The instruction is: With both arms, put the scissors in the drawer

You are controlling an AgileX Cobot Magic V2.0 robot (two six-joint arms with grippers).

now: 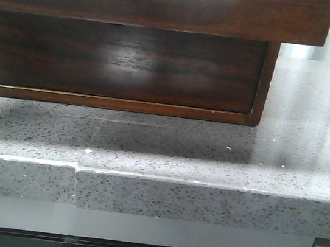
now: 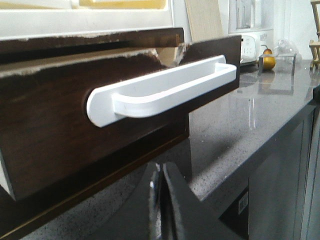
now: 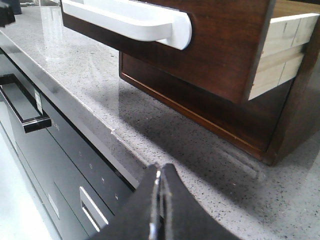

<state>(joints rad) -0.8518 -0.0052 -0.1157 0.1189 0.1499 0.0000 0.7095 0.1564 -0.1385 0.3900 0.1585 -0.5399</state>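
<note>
The dark-brown drawer (image 1: 157, 5) stands pulled out of the wooden box (image 1: 124, 62) and overhangs the counter. It has a white bar handle (image 2: 160, 90) on its front (image 2: 45, 130). The right wrist view shows the front (image 3: 220, 45), the handle (image 3: 130, 20) and a pale wood drawer side (image 3: 285, 50). My left gripper (image 2: 161, 172) is shut and empty, low over the counter below the drawer front. My right gripper (image 3: 160, 172) is shut and empty near the counter's front edge. The scissors are out of view. Neither gripper shows in the front view.
The grey speckled counter (image 1: 209, 160) carries the box and has a seam near its front edge (image 1: 76, 175). Black cabinet fronts with handles (image 3: 30, 120) lie under the counter. A white appliance (image 2: 252, 45) and a yellow fruit (image 2: 269, 61) stand at the far end.
</note>
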